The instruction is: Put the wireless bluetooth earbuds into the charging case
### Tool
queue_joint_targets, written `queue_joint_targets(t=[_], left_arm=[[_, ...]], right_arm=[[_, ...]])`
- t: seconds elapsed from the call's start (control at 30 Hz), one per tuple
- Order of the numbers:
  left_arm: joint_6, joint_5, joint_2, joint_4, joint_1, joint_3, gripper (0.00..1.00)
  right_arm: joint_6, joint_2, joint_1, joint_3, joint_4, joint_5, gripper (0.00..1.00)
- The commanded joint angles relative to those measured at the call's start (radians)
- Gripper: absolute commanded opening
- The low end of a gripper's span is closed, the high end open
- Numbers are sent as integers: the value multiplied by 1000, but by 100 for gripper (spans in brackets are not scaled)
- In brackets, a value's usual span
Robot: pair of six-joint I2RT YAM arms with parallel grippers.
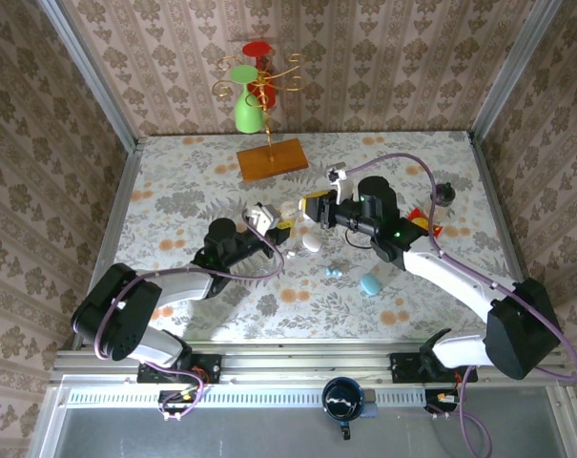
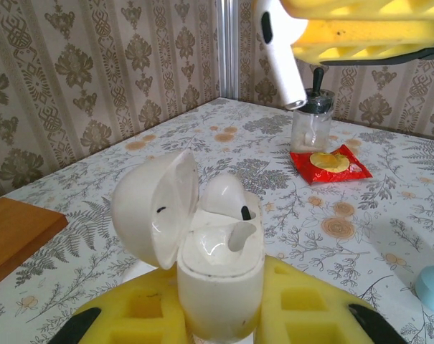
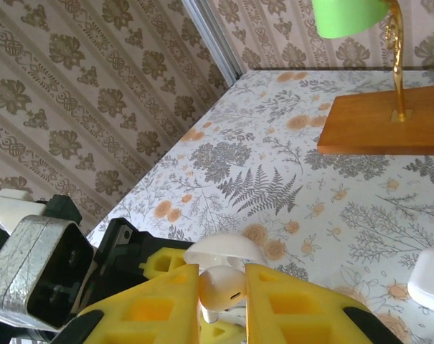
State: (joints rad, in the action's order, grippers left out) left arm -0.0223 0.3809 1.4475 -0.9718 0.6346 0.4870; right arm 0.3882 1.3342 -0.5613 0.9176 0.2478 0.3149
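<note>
The left gripper (image 2: 220, 319) is clamped tight on the lower body of an open white case (image 2: 220, 276), whose lid is swung out to one side. One white earbud (image 2: 224, 195) sits in one socket of the case, and the socket beside it is empty. The right gripper (image 3: 222, 295) is closed narrowly on a second white earbud (image 2: 280, 54), pinched by its head with the stem hanging down. In the overhead view this earbud is just to the right of the held case, raised and not touching it, near the middle of the table (image 1: 174, 191). Nearer and to the right lie two blue earbuds (image 1: 333, 272) and a blue case (image 1: 369, 283), well apart from both grippers. Another white case (image 1: 310, 241) rests on the table just near the right gripper.
</note>
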Motion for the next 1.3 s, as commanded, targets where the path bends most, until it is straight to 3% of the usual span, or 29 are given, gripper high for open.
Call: queue_joint_targets(t=[0.0, 1.27], left_arm=[[13, 12, 1, -12, 3, 16, 3], [-22, -25, -55, 67, 4, 25, 3]], right_arm=[[-37, 21, -20, 42, 21, -19, 21], [-88, 143, -51, 79, -35, -7, 21]])
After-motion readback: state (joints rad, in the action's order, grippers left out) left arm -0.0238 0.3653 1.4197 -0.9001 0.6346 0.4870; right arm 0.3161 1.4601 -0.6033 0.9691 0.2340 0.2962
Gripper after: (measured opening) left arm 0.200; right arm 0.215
